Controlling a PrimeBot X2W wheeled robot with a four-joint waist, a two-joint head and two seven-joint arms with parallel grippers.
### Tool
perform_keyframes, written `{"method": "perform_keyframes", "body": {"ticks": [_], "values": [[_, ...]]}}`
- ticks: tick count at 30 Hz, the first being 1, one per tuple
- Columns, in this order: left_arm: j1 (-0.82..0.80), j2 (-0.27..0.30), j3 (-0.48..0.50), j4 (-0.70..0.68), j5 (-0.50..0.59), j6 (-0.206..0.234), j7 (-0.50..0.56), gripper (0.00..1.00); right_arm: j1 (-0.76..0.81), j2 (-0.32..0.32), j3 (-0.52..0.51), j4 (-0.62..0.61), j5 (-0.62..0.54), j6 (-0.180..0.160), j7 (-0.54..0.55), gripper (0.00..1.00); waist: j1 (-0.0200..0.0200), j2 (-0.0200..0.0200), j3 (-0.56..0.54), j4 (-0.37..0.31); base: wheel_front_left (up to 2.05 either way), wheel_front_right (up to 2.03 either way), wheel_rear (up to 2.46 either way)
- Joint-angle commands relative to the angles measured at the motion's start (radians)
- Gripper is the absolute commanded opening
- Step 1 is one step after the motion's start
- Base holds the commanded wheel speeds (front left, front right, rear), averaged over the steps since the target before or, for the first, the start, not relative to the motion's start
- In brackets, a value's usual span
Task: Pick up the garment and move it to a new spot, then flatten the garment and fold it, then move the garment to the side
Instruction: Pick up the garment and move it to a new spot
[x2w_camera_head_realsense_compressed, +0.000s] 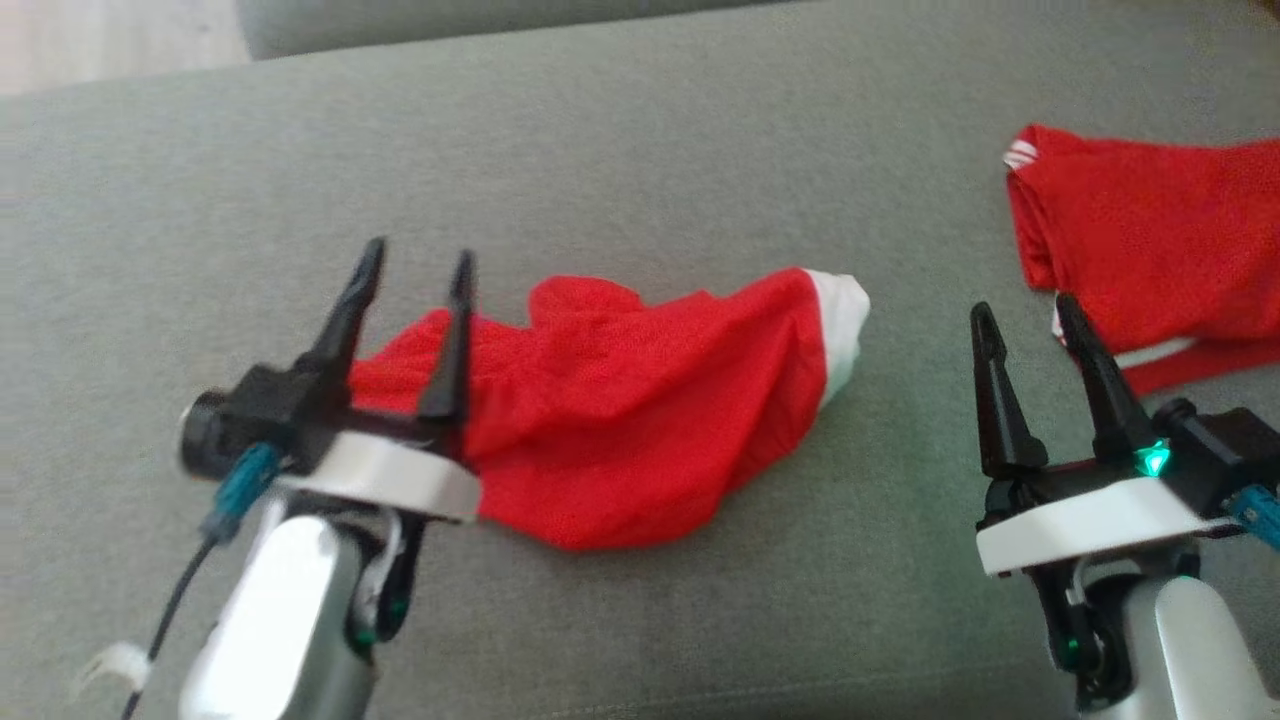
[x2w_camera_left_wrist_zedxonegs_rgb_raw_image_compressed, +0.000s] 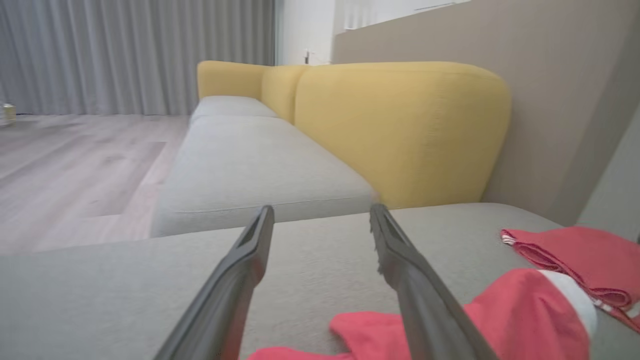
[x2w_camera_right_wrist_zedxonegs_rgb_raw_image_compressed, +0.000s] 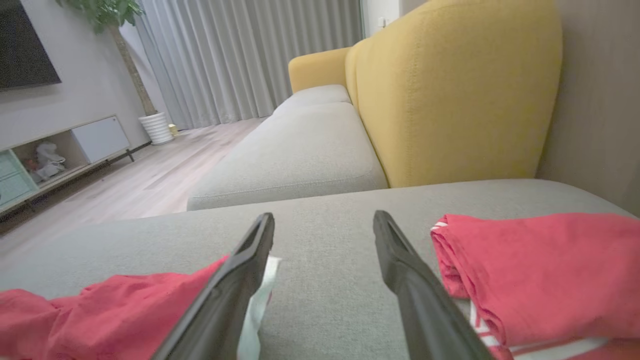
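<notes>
Jaws on your left gripper (x2w_camera_head_realsense_compressed: 420, 252) stand wide apart with nothing between them; it hangs over the grey seat cushion (x2w_camera_head_realsense_compressed: 640, 130) at the left end of the red garment (x2w_camera_head_realsense_compressed: 620, 420), and in the head view its right finger crosses in front of the cloth; whether it touches the cloth you cannot tell. In the left wrist view that gripper (x2w_camera_left_wrist_zedxonegs_rgb_raw_image_compressed: 322, 209) points across bare cushion toward the yellow backrest (x2w_camera_left_wrist_zedxonegs_rgb_raw_image_compressed: 400, 130); the garment (x2w_camera_left_wrist_zedxonegs_rgb_raw_image_compressed: 525, 310) lies low and to the right of the right finger, partly behind it.

The garment lies crumpled and unfolded on the cushion, between your two tools; it starts just beside the left gripper and reaches toward the right one; its white band (x2w_camera_head_realsense_compressed: 845, 320) is at the end nearer the right gripper, apart from it.

Your right gripper (x2w_camera_head_realsense_compressed: 1023, 305) is spread open and empty too. In the right wrist view (x2w_camera_right_wrist_zedxonegs_rgb_raw_image_compressed: 324, 216) the garment (x2w_camera_right_wrist_zedxonegs_rgb_raw_image_compressed: 125, 305) sits to the left of the left finger, the white band peeking out just behind that finger.

To the right of the right finger lies a folded red cloth (x2w_camera_right_wrist_zedxonegs_rgb_raw_image_compressed: 540, 270) with white stripes, just beside that finger; in the head view the folded red cloth (x2w_camera_head_realsense_compressed: 1150, 240) rests ahead and to the right of the right gripper, well apart from the garment.
</notes>
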Motion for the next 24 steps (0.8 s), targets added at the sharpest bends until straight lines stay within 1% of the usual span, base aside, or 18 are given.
{"method": "perform_keyframes", "body": {"ticks": [1, 2, 6, 10, 17, 24], "values": [[0.004, 0.030, 0.058, -0.039, -0.007, 0.008, -0.009, 1.00, -0.009, -0.004, 0.024, -0.035, -0.006, 0.007, 0.006, 1.00, 0.0000, 0.0000, -0.034, 0.034, 0.00, 0.00, 0.00], [0.004, 0.030, 0.058, -0.039, -0.007, 0.008, -0.009, 1.00, -0.009, -0.004, 0.024, -0.035, -0.006, 0.007, 0.006, 1.00, 0.0000, 0.0000, -0.034, 0.034, 0.00, 0.00, 0.00], [0.065, 0.058, 0.116, -0.044, -0.015, 0.018, -0.010, 1.00, 0.000, -0.004, 0.031, -0.033, -0.017, 0.007, 0.019, 1.00, 0.0000, 0.0000, -0.063, 0.055, 0.00, 0.00, 0.00], [0.123, 0.086, 0.145, -0.035, -0.020, 0.017, -0.010, 1.00, 0.015, -0.004, 0.035, -0.028, -0.028, 0.007, 0.029, 1.00, 0.0000, 0.0000, -0.089, 0.069, 0.00, 0.00, 0.00], [0.207, 0.119, 0.146, -0.032, -0.024, 0.013, -0.001, 1.00, 0.052, -0.004, 0.031, -0.020, -0.044, 0.007, 0.041, 1.00, 0.0000, 0.0000, -0.132, 0.072, 0.00, 0.00, 0.00], [0.271, 0.123, 0.141, -0.065, -0.025, 0.037, 0.018, 1.00, 0.085, -0.012, 0.027, -0.022, -0.061, 0.007, 0.059, 1.00, 0.0000, 0.0000, -0.165, 0.065, 0.00, 0.00, 0.00]]}}
